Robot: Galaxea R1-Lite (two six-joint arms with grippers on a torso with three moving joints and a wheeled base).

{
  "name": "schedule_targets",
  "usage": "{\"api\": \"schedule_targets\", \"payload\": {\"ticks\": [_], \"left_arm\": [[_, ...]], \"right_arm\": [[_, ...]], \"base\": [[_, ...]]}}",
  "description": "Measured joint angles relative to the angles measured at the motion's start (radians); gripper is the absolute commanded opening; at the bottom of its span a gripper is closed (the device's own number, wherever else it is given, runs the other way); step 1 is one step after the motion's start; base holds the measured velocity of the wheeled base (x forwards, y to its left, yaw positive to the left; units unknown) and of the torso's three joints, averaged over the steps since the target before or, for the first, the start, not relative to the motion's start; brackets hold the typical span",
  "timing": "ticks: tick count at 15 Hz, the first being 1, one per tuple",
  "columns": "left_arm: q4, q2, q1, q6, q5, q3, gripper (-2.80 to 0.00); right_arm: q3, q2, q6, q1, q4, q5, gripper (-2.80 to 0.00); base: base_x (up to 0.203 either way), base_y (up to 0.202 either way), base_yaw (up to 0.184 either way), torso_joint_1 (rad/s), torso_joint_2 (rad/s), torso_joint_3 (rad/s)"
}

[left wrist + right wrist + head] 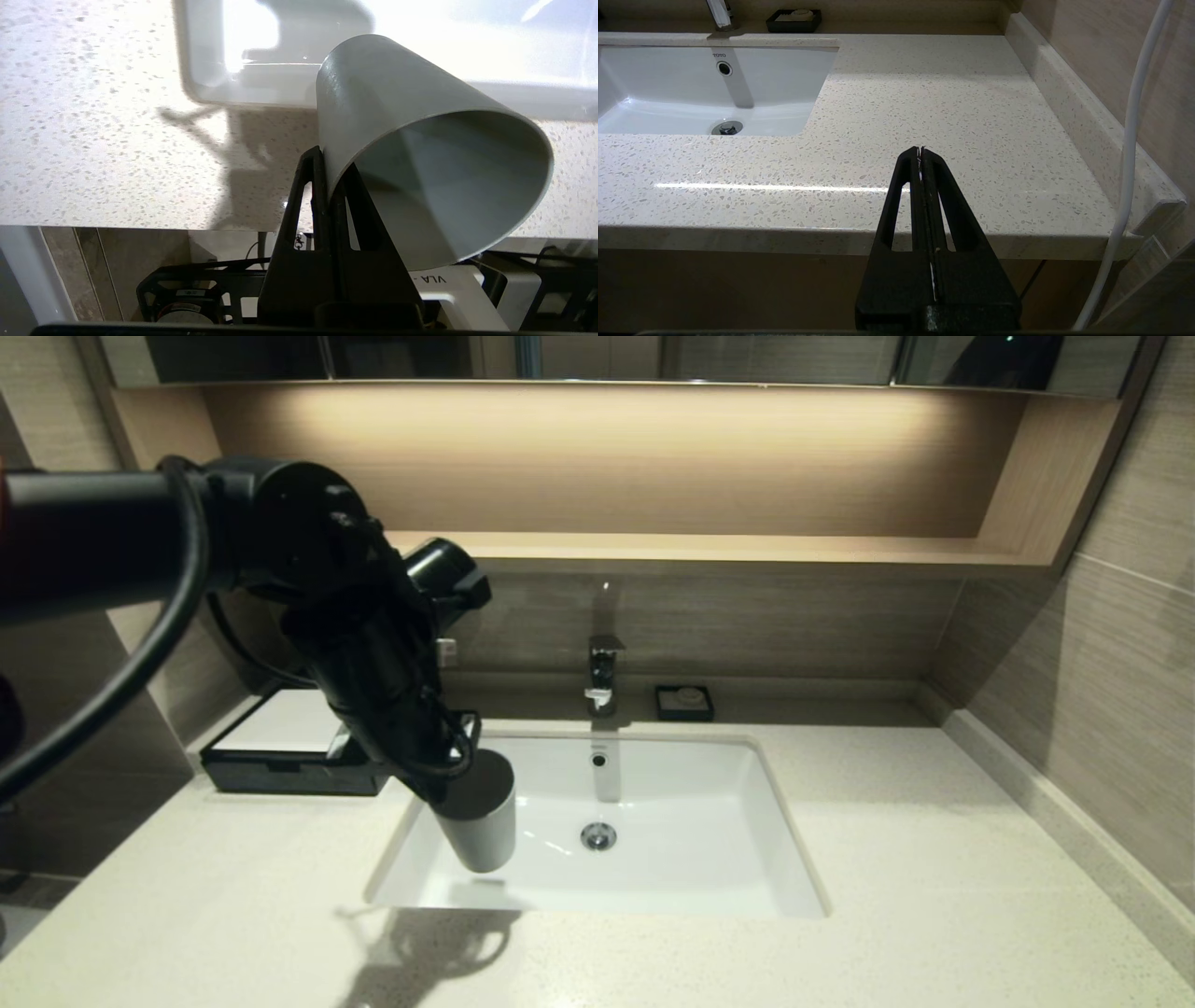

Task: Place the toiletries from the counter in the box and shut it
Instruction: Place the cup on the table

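No toiletries show on the bench (840,859), and the box (280,751) at its back-left corner looks shut, so the packing appears done. The left end effector (327,158) pinches the empty grey cup's (420,154) wall, tilted above the sink's (653,887) near-left corner. The right end effector (921,151) hangs closed and empty off the bench's front edge.

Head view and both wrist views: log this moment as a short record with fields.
left gripper: shut on the grey cup's wall, held over the sink's front left corner
grey cup: lifted, tilted, looks empty
right gripper: shut, empty, at the counter's front edge
black box: back left on the counter, white panel on top
soap dish: behind the sink, right of the faucet
toiletry packets: none visible
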Motion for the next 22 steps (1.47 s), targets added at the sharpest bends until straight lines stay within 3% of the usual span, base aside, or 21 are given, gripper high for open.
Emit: {"api": "schedule_targets", "payload": {"ticks": [12, 22], "left_arm": [[0.059, 0.002, 0.443, 0.035, 0.003, 0.002, -2.80], [0.011, 0.094, 0.564, 0.062, -0.001, 0.002, -2.80]], "right_arm": [[0.000, 0.000, 0.000, 0.000, 0.000, 0.000, -2.80], [0.000, 0.000, 0.000, 0.000, 0.000, 0.000, -2.80]], "base": [[0.000, 0.000, 0.000, 0.000, 0.00, 0.000], [0.000, 0.000, 0.000, 0.000, 0.00, 0.000]]}}
